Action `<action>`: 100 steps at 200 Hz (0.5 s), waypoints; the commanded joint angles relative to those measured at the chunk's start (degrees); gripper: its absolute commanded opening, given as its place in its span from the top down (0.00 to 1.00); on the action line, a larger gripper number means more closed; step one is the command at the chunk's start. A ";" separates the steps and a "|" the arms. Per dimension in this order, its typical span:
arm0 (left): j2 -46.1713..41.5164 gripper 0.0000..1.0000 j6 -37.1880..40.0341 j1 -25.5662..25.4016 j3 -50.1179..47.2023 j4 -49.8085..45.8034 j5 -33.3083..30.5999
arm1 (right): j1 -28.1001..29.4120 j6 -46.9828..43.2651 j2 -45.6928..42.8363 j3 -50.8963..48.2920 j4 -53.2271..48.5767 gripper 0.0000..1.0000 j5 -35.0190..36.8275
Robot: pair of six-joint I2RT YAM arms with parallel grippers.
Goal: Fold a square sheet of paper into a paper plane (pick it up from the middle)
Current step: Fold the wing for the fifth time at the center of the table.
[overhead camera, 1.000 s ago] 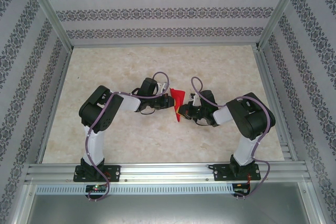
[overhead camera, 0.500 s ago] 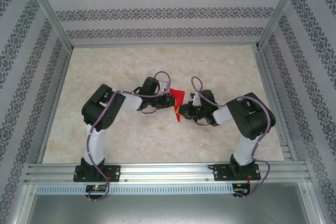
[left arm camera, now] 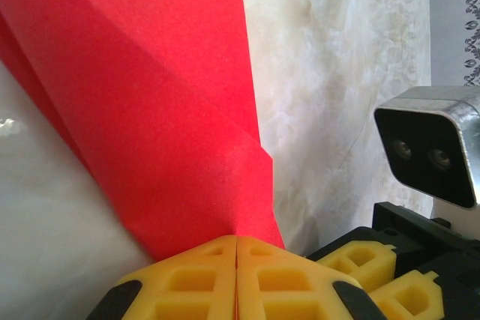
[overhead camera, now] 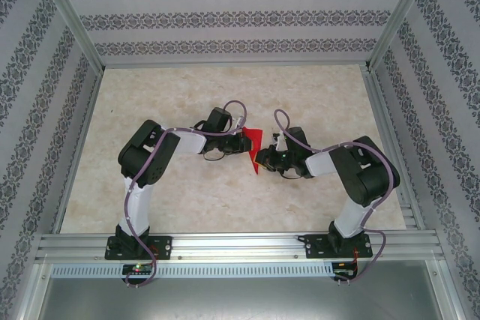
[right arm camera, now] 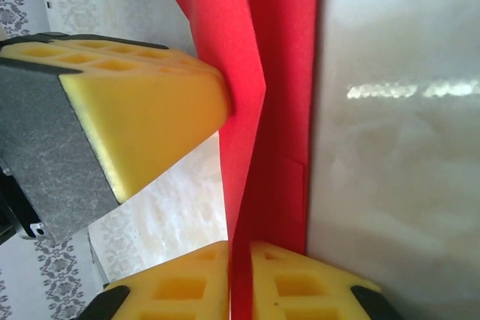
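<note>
The left arm [overhead camera: 146, 159] and right arm [overhead camera: 364, 174] have black joint housings, white lower links and black bases [overhead camera: 135, 245]. A mauve cable [overhead camera: 234, 106] loops along each. The fingers [left arm camera: 195, 282] are yellow, pocketed blocks.

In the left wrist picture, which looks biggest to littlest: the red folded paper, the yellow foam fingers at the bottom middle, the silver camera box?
1. Red folded paper, by far the largest.
2. Left gripper's yellow foam fingers.
3. Silver camera box, the smallest.
</note>
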 commanded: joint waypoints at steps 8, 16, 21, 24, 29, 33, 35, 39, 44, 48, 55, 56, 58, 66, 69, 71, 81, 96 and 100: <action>2.53 0.92 1.57 -0.50 0.66 -3.41 -2.96 | 0.74 -1.53 -1.63 -0.45 -6.94 0.83 1.49; 2.50 0.92 1.55 -0.49 0.68 -3.48 -3.07 | 0.99 -1.42 -1.93 -0.54 -6.87 0.82 1.36; 2.54 0.92 1.62 -0.49 0.68 -3.61 -2.98 | 1.14 -1.44 -2.13 -0.47 -7.16 0.82 1.36; 2.57 0.92 1.66 -0.50 0.72 -3.66 -3.00 | 1.23 -1.40 -2.25 -0.46 -7.33 0.83 1.50; 2.58 0.92 1.67 -0.47 0.78 -3.74 -3.10 | 1.35 -1.43 -2.39 -0.39 -7.56 0.83 1.60; 2.51 0.92 1.65 -0.49 0.82 -3.82 -3.07 | 1.43 -1.33 -2.45 -0.39 -7.65 0.84 1.62; 2.56 0.92 1.62 -0.49 0.80 -3.83 -3.04 | 1.42 -1.28 -2.45 -0.37 -7.72 0.85 1.62; 2.49 0.92 1.59 -0.49 0.73 -3.93 -3.01 | 1.45 -1.22 -2.53 -0.45 -7.84 0.86 1.70; 2.47 0.92 1.62 -0.49 0.74 -3.94 -2.97 | 1.53 -1.13 -2.60 -0.58 -7.87 0.88 1.93; 2.42 0.92 1.66 -0.49 0.82 -3.88 -2.98 | 1.54 -1.02 -2.63 -0.70 -7.87 0.88 2.05; 2.37 0.92 1.61 -0.49 0.90 -4.02 -3.05 | 1.54 -1.08 -2.63 -0.89 -7.99 0.89 2.35; 2.39 0.92 1.64 -0.49 0.86 -3.98 -3.01 | 1.54 -1.04 -2.58 -0.93 -8.00 0.89 2.43; 2.40 0.92 1.66 -0.49 0.94 -4.02 -2.98 | 1.54 -1.07 -2.57 -0.97 -8.05 0.90 2.52; 2.40 0.92 1.50 -0.55 1.01 -4.03 -2.93 | 1.54 -1.02 -2.38 -1.21 -8.14 0.91 2.99; 2.36 0.92 1.43 -0.52 1.09 -4.03 -2.84 | 1.54 -0.95 -2.24 -1.31 -8.04 0.92 3.07; 2.33 0.92 1.41 -0.50 1.13 -4.03 -2.76 | 1.54 -0.85 -2.16 -1.37 -7.97 0.93 3.17; 2.07 0.91 1.21 -0.49 1.23 -3.73 -2.39 | 1.54 -0.32 -1.86 -1.80 -6.94 0.95 3.46; 1.04 0.90 0.63 -0.50 1.38 -3.13 -1.35 | 1.52 0.81 -1.57 -2.55 -5.40 0.98 3.78; 0.60 0.90 0.42 -0.41 1.60 -2.81 -0.95 | 1.54 1.11 -1.56 -2.76 -5.04 0.98 3.96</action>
